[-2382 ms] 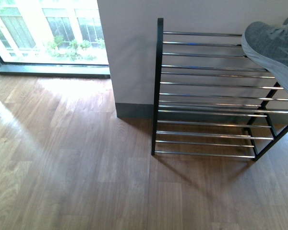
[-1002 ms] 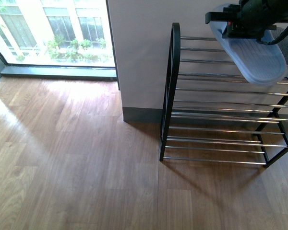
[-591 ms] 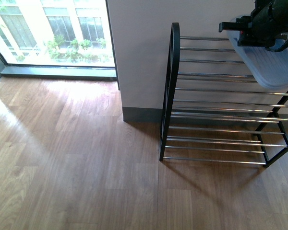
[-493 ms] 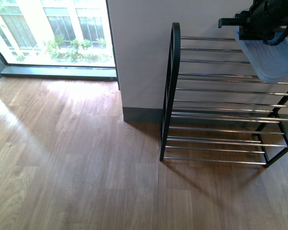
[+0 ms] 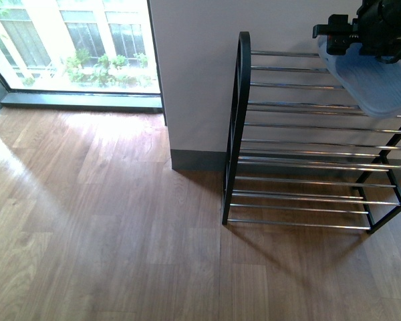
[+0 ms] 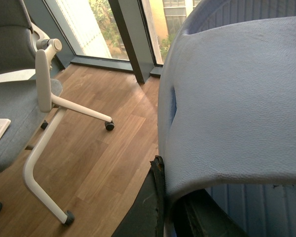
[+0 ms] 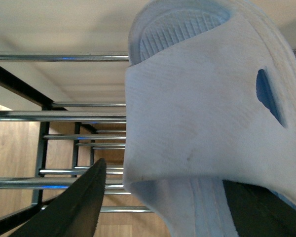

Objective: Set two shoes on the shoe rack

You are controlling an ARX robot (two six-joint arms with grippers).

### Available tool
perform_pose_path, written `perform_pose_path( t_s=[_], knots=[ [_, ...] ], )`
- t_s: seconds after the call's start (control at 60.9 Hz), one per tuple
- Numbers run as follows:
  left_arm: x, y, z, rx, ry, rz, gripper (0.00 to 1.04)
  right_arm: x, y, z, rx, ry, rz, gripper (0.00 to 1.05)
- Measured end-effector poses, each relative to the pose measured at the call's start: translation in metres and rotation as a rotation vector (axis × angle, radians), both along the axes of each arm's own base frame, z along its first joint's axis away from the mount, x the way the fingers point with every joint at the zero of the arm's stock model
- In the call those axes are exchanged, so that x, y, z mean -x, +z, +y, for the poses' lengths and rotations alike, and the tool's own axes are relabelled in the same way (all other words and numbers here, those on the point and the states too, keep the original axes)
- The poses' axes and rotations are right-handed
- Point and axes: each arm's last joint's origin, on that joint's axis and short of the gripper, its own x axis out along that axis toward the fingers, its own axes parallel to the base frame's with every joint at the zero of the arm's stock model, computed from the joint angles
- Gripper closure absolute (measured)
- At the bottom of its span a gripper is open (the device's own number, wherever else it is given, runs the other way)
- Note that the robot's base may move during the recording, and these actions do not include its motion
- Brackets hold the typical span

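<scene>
right gripper [image 5: 381, 41]: jaws open at a pale blue slide [image 5: 371, 83] above the shoe rack [image 5: 301, 137] top tier | left gripper [image 6: 170, 212]: jaws clamped on second slide [image 6: 237, 108] over wood floor [image 6: 103, 153]

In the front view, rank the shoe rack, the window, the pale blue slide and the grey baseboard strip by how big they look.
1. Shoe rack, largest.
2. Window, cut off by the frame edge.
3. Pale blue slide, partly hidden by the tool and nearer the camera, so it looks inflated.
4. Grey baseboard strip, smallest.
</scene>
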Motion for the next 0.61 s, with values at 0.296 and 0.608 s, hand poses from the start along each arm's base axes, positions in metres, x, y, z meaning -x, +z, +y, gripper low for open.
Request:
perform_pose_path(
  t_s=[0.296,0.608],
  knots=[
    [0.0,0.0,0.0,0.0,0.0,0.0,1.03,0.046,0.096,-0.02,0.085,0.006,-0.205,0.09],
    [0.0,0.0,0.0,0.0,0.0,0.0,1.03,0.166,0.071,-0.038,0.011,0.073,-0.716,0.74]
  ],
)
